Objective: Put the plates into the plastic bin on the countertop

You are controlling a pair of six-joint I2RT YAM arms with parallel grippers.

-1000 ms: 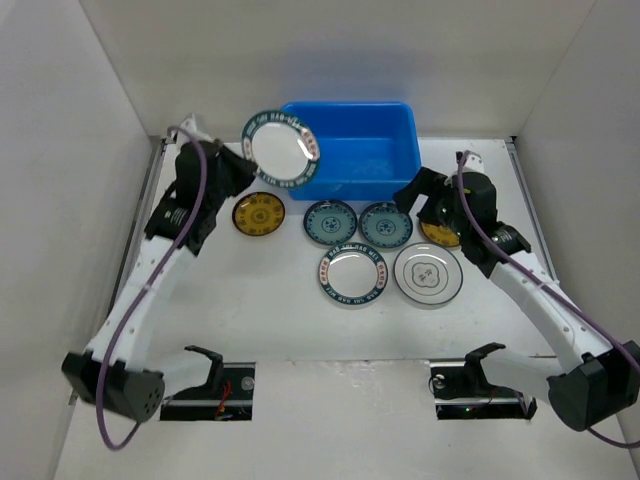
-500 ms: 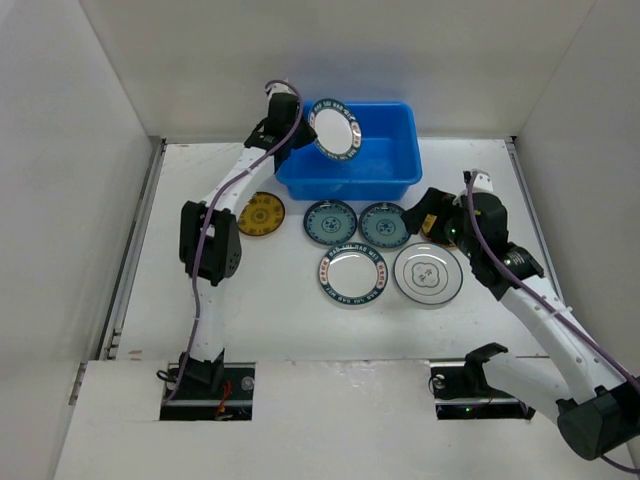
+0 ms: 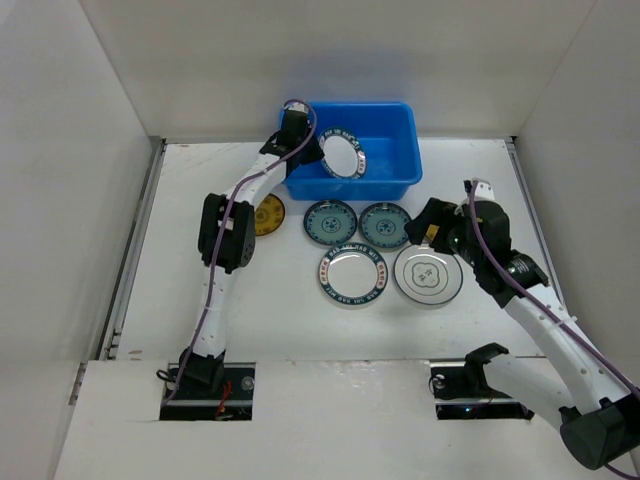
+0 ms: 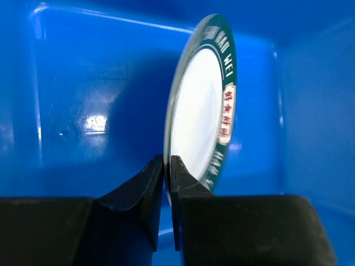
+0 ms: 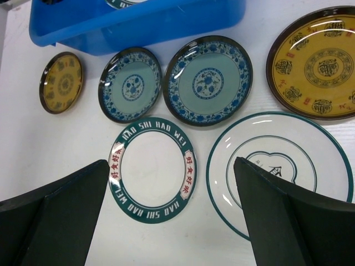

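My left gripper (image 3: 320, 150) is shut on the rim of a white plate with a green-and-red rim (image 3: 342, 156). It holds that plate on edge inside the blue plastic bin (image 3: 385, 178). The left wrist view shows the fingers (image 4: 158, 183) pinching the plate (image 4: 202, 111) with the bin's blue inside behind it. My right gripper (image 3: 428, 222) is open and empty, above the plates on the countertop (image 3: 280, 310). Below it lie a matching rimmed plate (image 5: 152, 166), a white plate with a centre mark (image 5: 277, 166), two teal plates (image 5: 130, 83) (image 5: 208, 80) and two yellow plates (image 5: 316, 64) (image 5: 62, 82).
The bin stands against the back wall, with white walls on the left and right. The left arm (image 3: 225, 235) stretches over the left yellow plate (image 3: 268, 214). The right gripper hides the right yellow plate in the top view.
My left arm has carried the rimmed plate from left of the bin, over its rim and down inside. My right gripper has drawn back slightly toward the near side.
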